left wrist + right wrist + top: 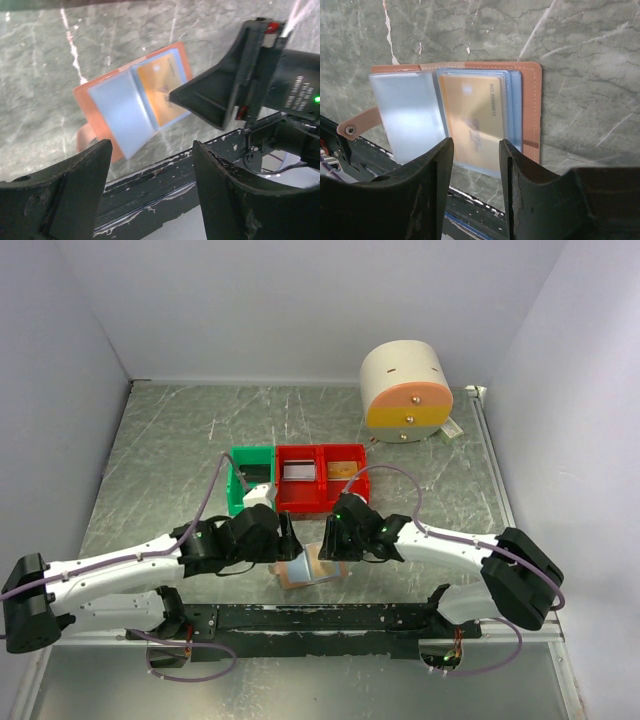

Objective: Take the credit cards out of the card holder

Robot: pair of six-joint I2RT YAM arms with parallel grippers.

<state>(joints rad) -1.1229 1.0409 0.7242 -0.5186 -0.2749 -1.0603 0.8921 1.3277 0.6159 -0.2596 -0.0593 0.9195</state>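
The holder (532,100) lies spread flat on the desk (580,45), close to its near edge between the arms, so the gold card (470,120) under its clear sleeve faces up. The right pincer (475,145) stands with jaws partly apart, tips down at that card's lower edge, probably to pin or slide it, while the left pincer (150,150) hangs wide apart and empty beside the holder. The black rail (150,187) crowds the near side and the pincers nearly meet, so the open room seems to lie toward the bins (300,480) beyond.
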